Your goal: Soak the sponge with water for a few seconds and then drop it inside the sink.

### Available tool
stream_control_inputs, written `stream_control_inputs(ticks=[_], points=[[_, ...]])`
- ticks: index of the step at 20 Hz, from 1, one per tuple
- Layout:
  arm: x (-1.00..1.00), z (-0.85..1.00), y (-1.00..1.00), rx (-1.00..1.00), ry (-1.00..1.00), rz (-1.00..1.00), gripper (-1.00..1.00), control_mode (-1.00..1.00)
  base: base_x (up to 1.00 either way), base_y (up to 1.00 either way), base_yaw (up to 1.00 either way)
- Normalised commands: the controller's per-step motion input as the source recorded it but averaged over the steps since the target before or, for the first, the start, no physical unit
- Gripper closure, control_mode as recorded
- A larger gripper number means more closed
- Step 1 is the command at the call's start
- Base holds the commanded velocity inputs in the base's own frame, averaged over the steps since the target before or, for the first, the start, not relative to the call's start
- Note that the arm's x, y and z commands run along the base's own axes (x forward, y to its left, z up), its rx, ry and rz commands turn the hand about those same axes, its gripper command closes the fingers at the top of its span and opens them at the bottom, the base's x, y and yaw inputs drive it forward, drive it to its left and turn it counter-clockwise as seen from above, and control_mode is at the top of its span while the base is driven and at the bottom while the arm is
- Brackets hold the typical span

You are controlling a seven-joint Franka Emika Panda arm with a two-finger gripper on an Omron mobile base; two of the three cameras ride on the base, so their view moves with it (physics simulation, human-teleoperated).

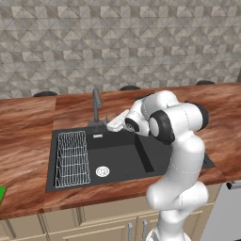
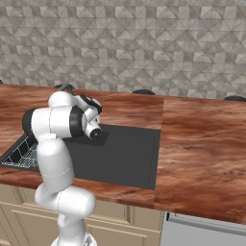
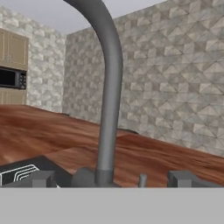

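Your sponge (image 1: 2,195) is a sliver of bright green at the far left edge of the left base view, lying on the wooden counter (image 1: 28,136) near its front edge, well apart from the sink (image 1: 122,155). You can see little of it, since the frame cuts it off.

The sink is the black basin set into the counter, with the white wire rack (image 1: 73,159) sitting in its left part and the round silver drain (image 1: 102,172) just right of the rack, toward the near wall. The flat ledge runs off to the right.

At the sink's far rim stands the dark grey faucet (image 1: 96,107). Your gripper (image 3: 112,178) is right in front of it: in the hand view the faucet's neck rises straight up between the two fingertips (image 3: 41,179), which stand wide apart, one on each side of the base. They hold nothing, and you can't tell from here whether either one touches the faucet. A small lever (image 3: 142,180) pokes up just right of the base.

In the left base view the hand reaches left toward the faucet.
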Motion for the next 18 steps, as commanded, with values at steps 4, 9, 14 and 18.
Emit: stream_control_inputs(ticks=[4, 9, 14, 18], points=[[0.32, -0.24, 0.05, 0.0, 0.0, 0.0, -1.0, -1.0, 0.0, 0.0, 0.0], [0.28, -0.27, 0.0, 0.0, 0.0, -0.02, -1.0, -1.0, 0.0, 0.0, 0.0], [0.25, -0.16, 0.0, 0.0, 0.0, -0.03, -1.0, -1.0, 0.0, 0.0, 0.0], [0.27, -0.08, 0.0, 0.0, 0.0, -0.06, -1.0, -1.0, 0.0, 0.0, 0.0]])
